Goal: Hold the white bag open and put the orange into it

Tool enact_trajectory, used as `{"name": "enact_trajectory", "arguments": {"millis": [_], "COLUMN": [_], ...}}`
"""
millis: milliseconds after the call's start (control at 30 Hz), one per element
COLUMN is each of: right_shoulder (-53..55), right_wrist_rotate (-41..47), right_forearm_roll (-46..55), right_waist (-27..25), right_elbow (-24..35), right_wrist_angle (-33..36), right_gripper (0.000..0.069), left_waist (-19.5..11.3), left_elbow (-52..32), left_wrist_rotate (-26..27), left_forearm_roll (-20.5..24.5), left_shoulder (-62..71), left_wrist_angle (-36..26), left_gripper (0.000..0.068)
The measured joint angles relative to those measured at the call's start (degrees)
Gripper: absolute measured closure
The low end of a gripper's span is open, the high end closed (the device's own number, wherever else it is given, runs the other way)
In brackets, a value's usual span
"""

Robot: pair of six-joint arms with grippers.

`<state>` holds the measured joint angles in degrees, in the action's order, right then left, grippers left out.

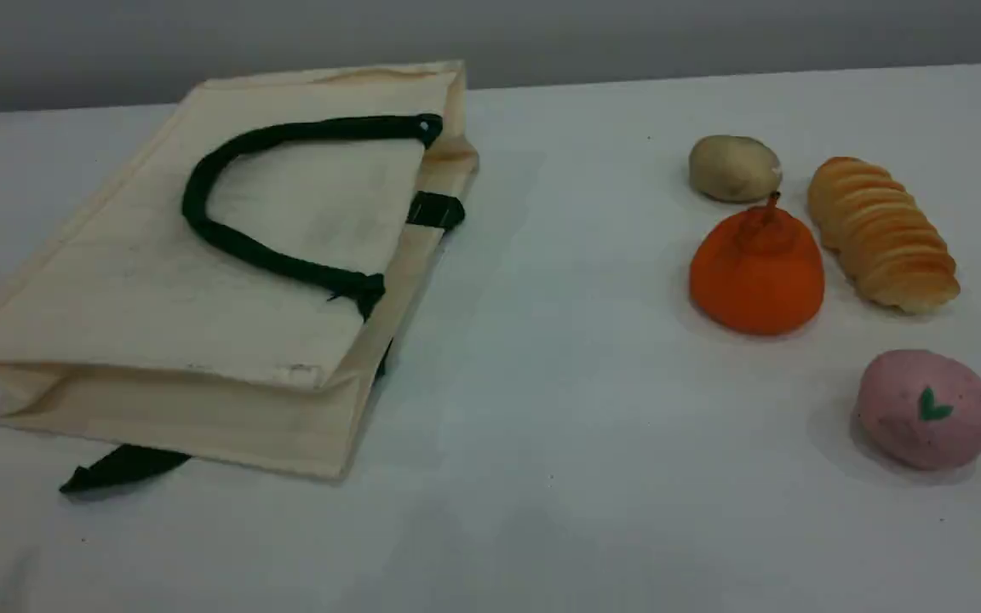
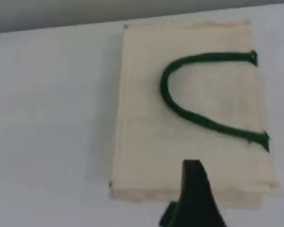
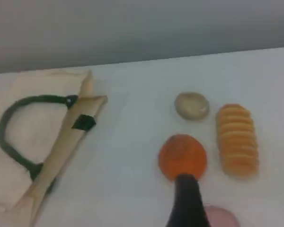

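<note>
The white bag [image 1: 201, 281] lies flat on the left half of the table, its mouth edge turned toward the right and a dark green rope handle [image 1: 226, 243] looped on top. The orange [image 1: 759, 272] sits at the right with its stem nub up, well apart from the bag. Neither arm appears in the scene view. In the left wrist view a single dark fingertip [image 2: 194, 189] hangs over the near edge of the bag [image 2: 146, 142]. The right wrist view has one fingertip [image 3: 187, 201] just in front of the orange [image 3: 182, 156], hiding its near edge. The jaws' spread is hidden in both.
Around the orange lie a beige potato-like lump [image 1: 733, 168] behind it, a ridged golden bread loaf [image 1: 882, 234] to its right and a pink speckled ball [image 1: 925, 409] in front right. A second green strap [image 1: 120, 466] sticks out under the bag's near corner.
</note>
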<state>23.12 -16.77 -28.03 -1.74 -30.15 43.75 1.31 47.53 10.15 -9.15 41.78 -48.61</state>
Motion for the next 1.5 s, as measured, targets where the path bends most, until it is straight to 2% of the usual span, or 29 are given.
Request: {"name": "enact_trajectory", "arguments": {"millis": [200,367,567,733,900,1067,1167,1333,1500], "right_shoulder": [13.37,21.26,30.31,37.44,43.45,46.56,47.25,48.74,49.73], "right_wrist_rotate": [-8.05,-14.45,-20.00,-20.00,-22.20,-28.09,-31.85,-34.16,-34.93], "right_forearm_roll": [-7.94,-15.22,-22.07,-22.17,-24.71,-30.51,-34.54,-36.53,-36.53], "right_waist": [0.00,0.00,0.00,0.00,0.00,0.01,0.01,0.06,0.06], "right_elbow": [-0.59,-0.72,-3.32,-8.02,-9.83,-9.83,-9.83,-9.83,-9.83], "right_wrist_angle": [-7.53,-11.24,-11.07,-11.07,-10.90,-10.84,-10.84,-10.89,-10.89], "right_gripper": [0.0215,0.0215,0.0214,0.0214,0.0214,0.0214,0.0214,0.0214,0.0214], "left_waist": [0.00,0.00,0.00,0.00,0.00,0.00,0.08,2.90,4.19], "left_elbow": [0.90,1.82,2.57,2.79,5.10,9.54,12.54,17.82,21.44], "left_wrist_rotate": [-0.20,-2.94,-4.74,-7.08,-7.31,-7.25,-7.14,-3.52,-5.37], "left_forearm_roll": [-0.11,-0.96,-3.31,-3.38,-5.51,-6.62,-8.76,-10.98,-10.07], "left_shoulder": [15.94,26.87,36.20,42.25,49.35,56.86,61.42,67.59,72.42], "left_wrist_angle": [3.51,8.77,15.93,20.80,24.36,24.74,24.60,23.48,23.07], "left_gripper": [0.0253,0.0253,0.0253,0.0253,0.0253,0.0253,0.0253,0.0253,0.0253]}}
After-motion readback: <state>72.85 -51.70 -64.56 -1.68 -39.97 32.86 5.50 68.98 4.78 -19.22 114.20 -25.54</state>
